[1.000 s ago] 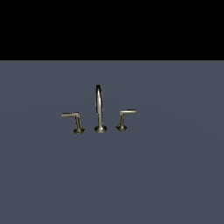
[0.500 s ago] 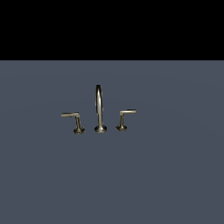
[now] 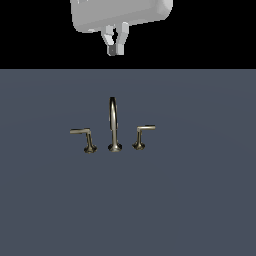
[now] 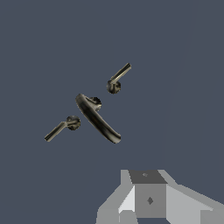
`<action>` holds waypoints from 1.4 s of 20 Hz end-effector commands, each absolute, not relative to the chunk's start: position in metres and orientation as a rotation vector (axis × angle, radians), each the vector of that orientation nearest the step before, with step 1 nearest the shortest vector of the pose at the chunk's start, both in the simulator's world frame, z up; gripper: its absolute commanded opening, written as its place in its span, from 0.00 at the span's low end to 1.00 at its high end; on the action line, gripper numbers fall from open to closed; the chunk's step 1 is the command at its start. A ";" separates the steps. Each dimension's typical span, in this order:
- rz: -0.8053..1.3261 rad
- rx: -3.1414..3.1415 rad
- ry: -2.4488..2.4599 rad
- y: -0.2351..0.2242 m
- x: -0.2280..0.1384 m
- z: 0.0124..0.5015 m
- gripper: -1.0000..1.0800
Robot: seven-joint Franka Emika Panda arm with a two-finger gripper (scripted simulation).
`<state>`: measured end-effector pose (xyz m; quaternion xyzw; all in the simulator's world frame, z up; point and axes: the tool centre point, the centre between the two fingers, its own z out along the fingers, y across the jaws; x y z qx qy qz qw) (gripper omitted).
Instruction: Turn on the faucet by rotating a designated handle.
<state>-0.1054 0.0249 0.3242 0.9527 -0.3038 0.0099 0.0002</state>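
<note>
Gripper [image 3: 116,49] hanging high above the faucet [image 3: 114,125], fingers close together, gripping nothing. Short-bar handle [image 3: 141,136] standing just beside the spout on the exterior view's right, well below, untouched.

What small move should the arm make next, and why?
Probably lower the gripper toward the handle with the shorter bar, on the exterior view's right of the spout. The gripper hangs high above the faucet, touching nothing, fingers nearly together.
</note>
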 end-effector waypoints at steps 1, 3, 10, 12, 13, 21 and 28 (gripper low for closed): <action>0.030 2.963 -1.048 0.024 -0.091 0.307 0.00; 0.028 2.937 -1.119 0.022 -0.080 0.293 0.00; 0.021 2.835 -1.360 0.011 -0.042 0.247 0.00; 0.020 2.801 -1.427 0.007 -0.032 0.233 0.00; 0.019 2.784 -1.461 0.005 -0.026 0.227 0.00; 0.012 2.623 -1.728 -0.020 0.014 0.172 0.00; 0.008 2.474 -1.932 -0.046 0.042 0.128 0.00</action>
